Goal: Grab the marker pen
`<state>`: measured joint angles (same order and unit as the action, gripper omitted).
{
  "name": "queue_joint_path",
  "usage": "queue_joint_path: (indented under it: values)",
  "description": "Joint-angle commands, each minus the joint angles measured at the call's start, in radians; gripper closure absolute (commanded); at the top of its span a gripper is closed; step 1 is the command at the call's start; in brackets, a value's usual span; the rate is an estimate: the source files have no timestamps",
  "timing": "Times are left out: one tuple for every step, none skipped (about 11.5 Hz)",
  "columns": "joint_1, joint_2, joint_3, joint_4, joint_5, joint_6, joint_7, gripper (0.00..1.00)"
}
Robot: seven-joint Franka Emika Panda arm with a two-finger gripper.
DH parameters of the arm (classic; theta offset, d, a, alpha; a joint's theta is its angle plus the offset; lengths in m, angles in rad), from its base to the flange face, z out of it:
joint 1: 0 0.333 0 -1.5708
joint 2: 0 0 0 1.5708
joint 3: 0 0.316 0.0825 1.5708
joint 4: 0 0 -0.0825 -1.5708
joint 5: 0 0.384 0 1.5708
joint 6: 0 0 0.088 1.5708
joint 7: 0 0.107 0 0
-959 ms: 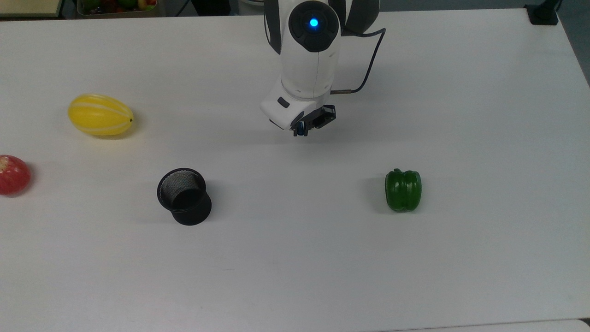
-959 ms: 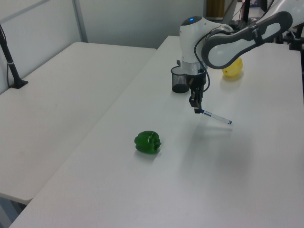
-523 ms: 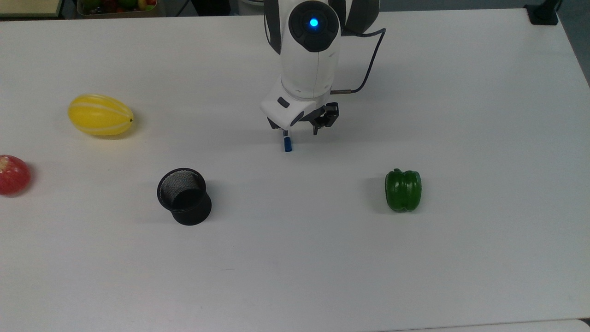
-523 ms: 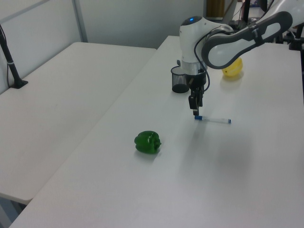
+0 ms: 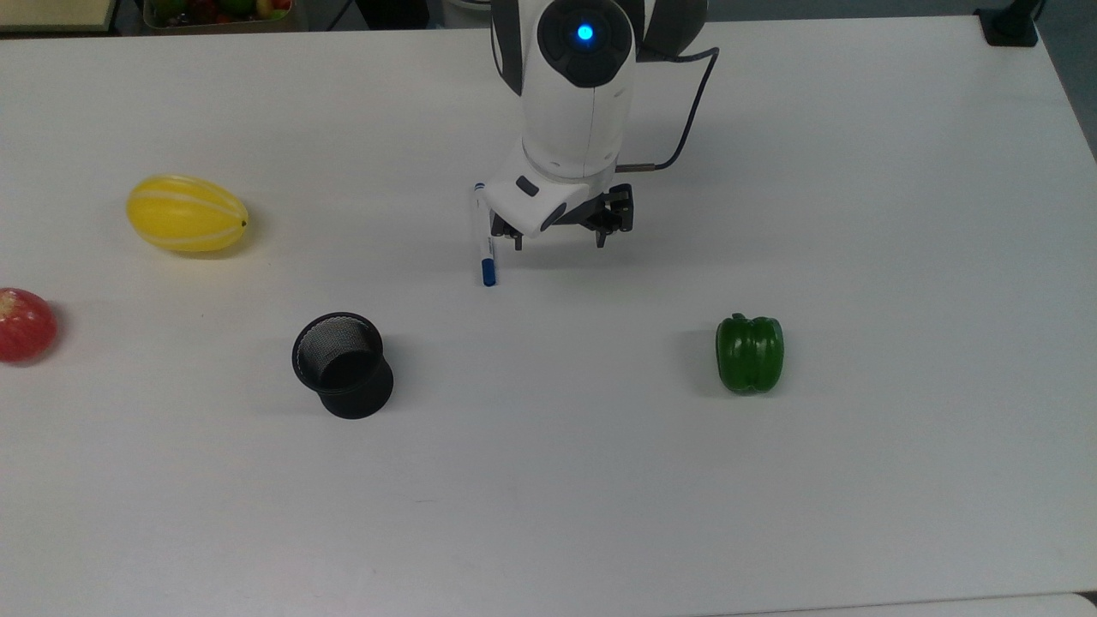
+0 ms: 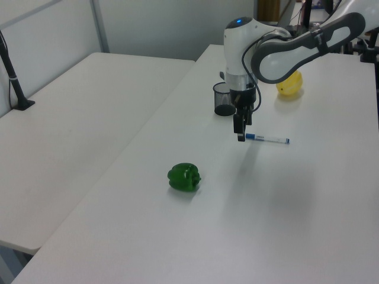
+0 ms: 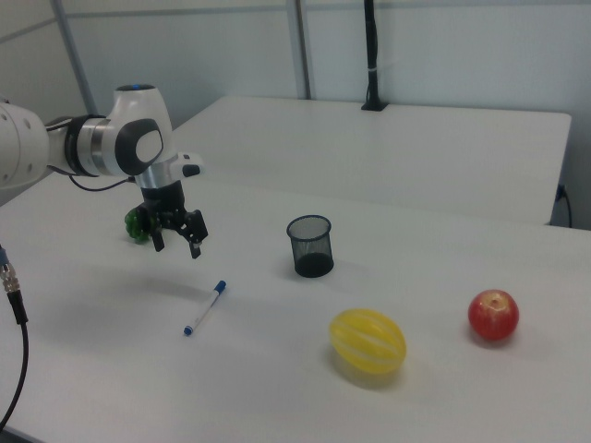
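Note:
The marker pen [image 5: 484, 238] lies flat on the white table [image 5: 548, 480], white barrel with its blue cap toward the top view's bottom. It also shows in the left view as the marker pen [image 6: 267, 139] and in the right view as the marker pen [image 7: 204, 307]. My gripper [image 5: 559, 236] hangs open just above the table, beside the pen on the top view's right, with nothing between its fingers. In the right view the gripper [image 7: 175, 237] stands above and left of the pen.
A black mesh cup [image 5: 343, 363] stands toward the top view's lower left. A green pepper [image 5: 750, 353] sits to the right. A yellow melon [image 5: 187, 213] and a red apple [image 5: 26, 324] lie at the left side.
The gripper held the pen a second ago, then opened. The pen dropped to the table and rolled toward the top view's left. The gripper rose slightly.

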<state>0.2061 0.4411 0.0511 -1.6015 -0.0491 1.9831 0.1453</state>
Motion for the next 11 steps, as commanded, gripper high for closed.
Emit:
queue_joint_path:
  values:
    - [0.003, -0.100, -0.008, -0.020, -0.018, -0.022, 0.019, 0.00]
    - [-0.002, -0.142, -0.016, -0.021, -0.026, -0.061, 0.007, 0.00]
    - [-0.010, -0.183, -0.016, -0.021, -0.034, -0.099, 0.003, 0.00]
    - [-0.023, -0.221, -0.017, -0.021, -0.035, -0.139, -0.012, 0.00]
    - [-0.037, -0.261, -0.016, -0.021, -0.035, -0.176, -0.045, 0.00]
    - [-0.048, -0.292, -0.017, -0.021, -0.034, -0.206, -0.079, 0.00]
    - [-0.078, -0.341, -0.017, -0.021, -0.026, -0.255, -0.137, 0.00]
    - [-0.103, -0.385, -0.017, -0.021, -0.018, -0.304, -0.160, 0.00]
    - [-0.125, -0.418, -0.016, -0.021, -0.017, -0.344, -0.161, 0.00]
    - [-0.134, -0.442, -0.017, -0.020, -0.017, -0.375, -0.161, 0.00]
    - [-0.152, -0.452, -0.017, -0.020, -0.015, -0.391, -0.161, 0.00]
